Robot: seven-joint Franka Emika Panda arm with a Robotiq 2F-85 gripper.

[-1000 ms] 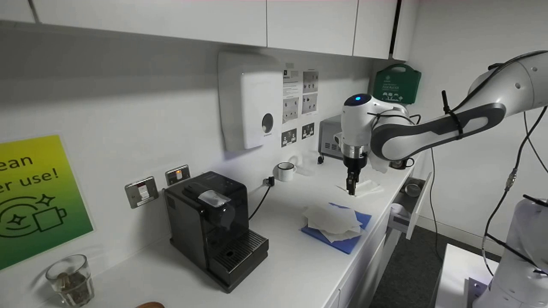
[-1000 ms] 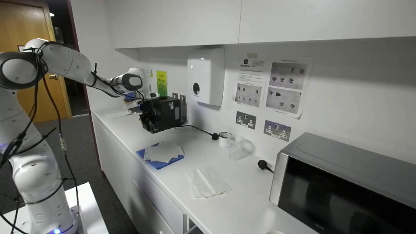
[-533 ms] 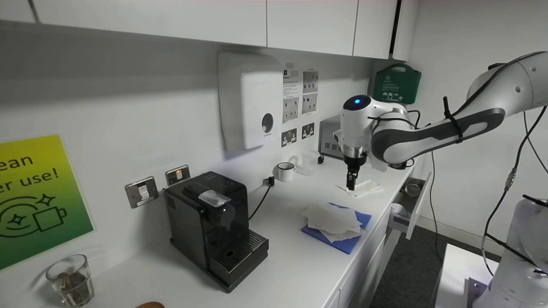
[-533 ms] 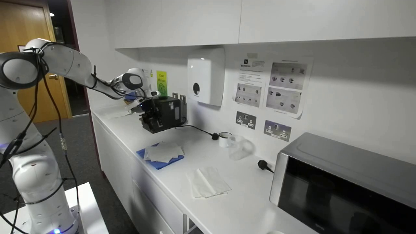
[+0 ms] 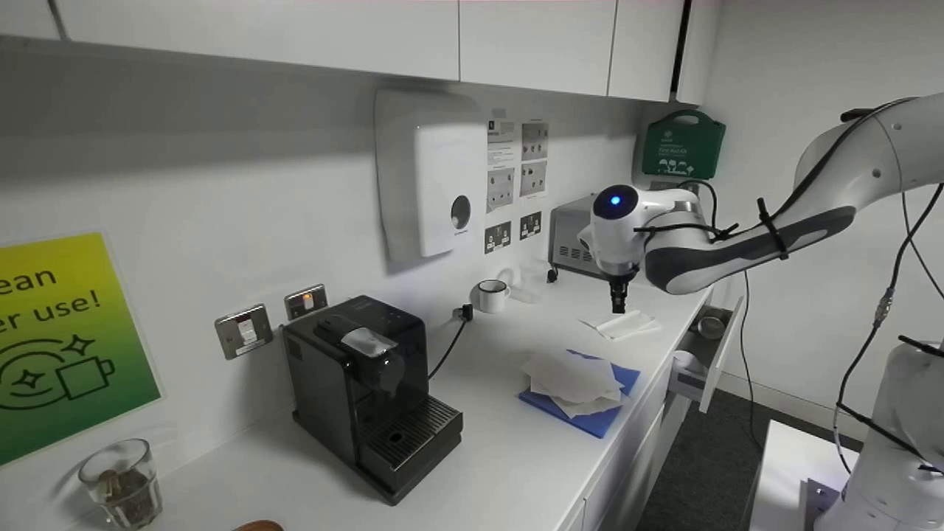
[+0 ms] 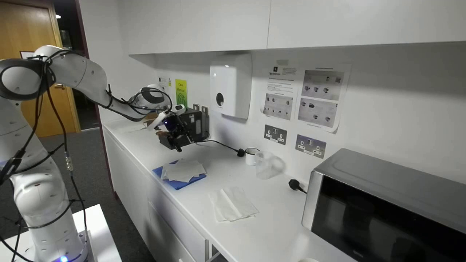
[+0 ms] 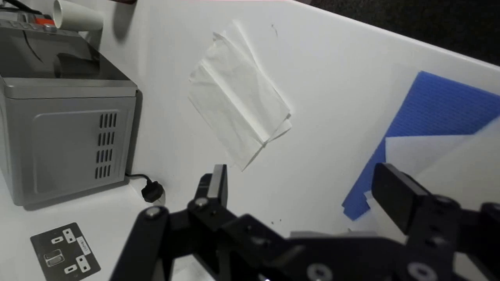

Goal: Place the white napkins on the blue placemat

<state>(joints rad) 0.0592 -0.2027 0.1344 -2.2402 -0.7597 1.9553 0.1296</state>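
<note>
Looks set to fetch the loose napkins [image 7: 242, 97], on the tabletop [image 7: 332, 74] left of the mat [image 7: 441, 105] and its napkin pile [image 7: 463, 169] in the wrist view, with the hand [image 7: 300, 177] spread apart and empty, so calls next for aligning, lowering and pinching.

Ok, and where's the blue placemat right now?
In the wrist view, the blue placemat is at the right, partly under white napkins. In both exterior views it lies on the counter between the coffee machine and the other napkins.
</note>
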